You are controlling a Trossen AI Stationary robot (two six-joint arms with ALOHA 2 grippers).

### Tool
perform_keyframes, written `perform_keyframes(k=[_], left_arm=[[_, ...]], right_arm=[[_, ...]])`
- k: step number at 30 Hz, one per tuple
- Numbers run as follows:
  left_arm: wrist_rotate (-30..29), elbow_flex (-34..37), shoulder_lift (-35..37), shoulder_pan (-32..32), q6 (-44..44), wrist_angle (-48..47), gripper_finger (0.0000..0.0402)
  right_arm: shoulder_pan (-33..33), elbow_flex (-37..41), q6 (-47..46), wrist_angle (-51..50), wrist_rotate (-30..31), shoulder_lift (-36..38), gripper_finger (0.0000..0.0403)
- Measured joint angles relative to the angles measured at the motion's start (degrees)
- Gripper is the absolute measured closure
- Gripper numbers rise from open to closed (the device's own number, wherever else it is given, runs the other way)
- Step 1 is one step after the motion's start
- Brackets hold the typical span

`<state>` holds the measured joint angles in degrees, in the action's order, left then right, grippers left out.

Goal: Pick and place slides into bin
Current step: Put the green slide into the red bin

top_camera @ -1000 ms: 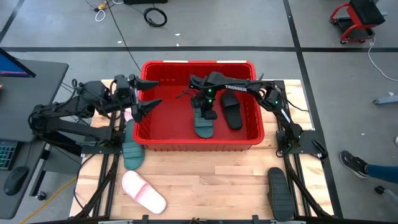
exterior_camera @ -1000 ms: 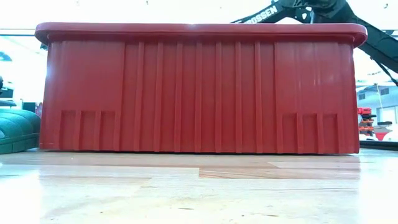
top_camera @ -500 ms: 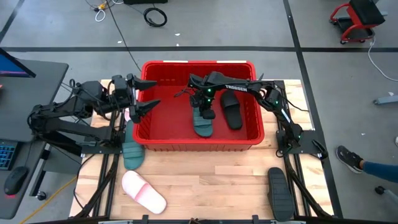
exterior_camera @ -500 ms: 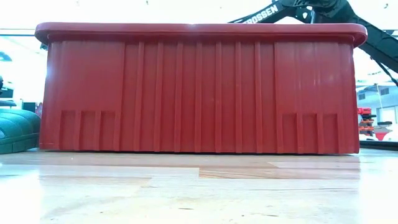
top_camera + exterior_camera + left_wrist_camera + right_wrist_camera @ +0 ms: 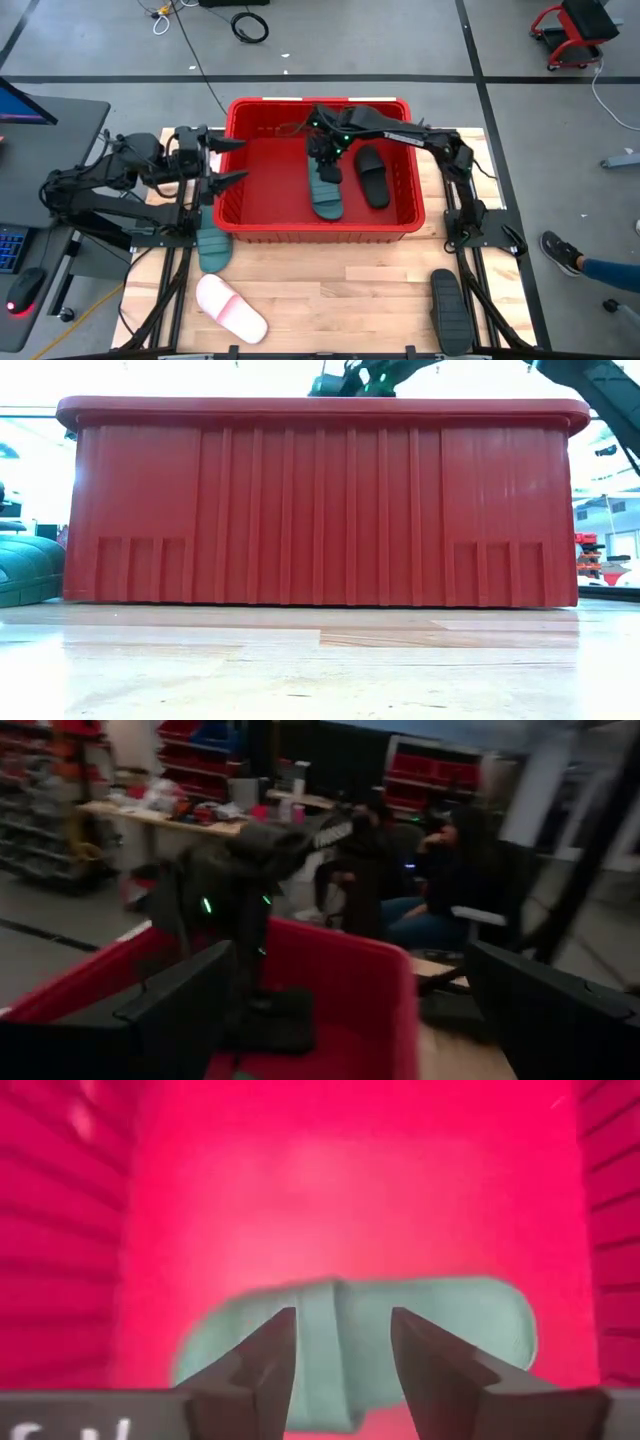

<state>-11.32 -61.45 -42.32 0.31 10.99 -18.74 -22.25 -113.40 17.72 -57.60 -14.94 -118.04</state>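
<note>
My right gripper (image 5: 327, 170) hangs inside the red bin (image 5: 240, 215), fingers (image 5: 262, 1360) spread and empty above a teal slide (image 5: 326, 192) lying beside a black slide (image 5: 373, 177). My left gripper (image 5: 228, 161), fingers apart and empty, waits at the bin's rim. Outside lie another teal slide (image 5: 212, 248), a pink slide (image 5: 231, 308) and a second black slide (image 5: 446, 311). From table height, the bin wall (image 5: 320, 510) hides everything inside.
</note>
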Motion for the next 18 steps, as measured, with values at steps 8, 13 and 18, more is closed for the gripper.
perform_keyframes(k=[8, 13, 18], left_arm=[[15.4, 0.0, 1.1, -2.7, 10.8, -1.0, 0.0005], [17.8, 0.0, 1.1, -4.0, 9.8, -7.1, 0.0005], [25.8, 0.0, 1.2, -6.8, 11.9, -19.3, 0.0005]], right_arm=[[5.3, 0.0, -13.4, 1.5, 6.1, 7.8, 0.0235], [10.7, 0.0, -22.4, 1.5, 12.9, 12.0, 0.0244], [17.4, 0.0, -30.2, 0.8, 20.0, 15.5, 0.0252]])
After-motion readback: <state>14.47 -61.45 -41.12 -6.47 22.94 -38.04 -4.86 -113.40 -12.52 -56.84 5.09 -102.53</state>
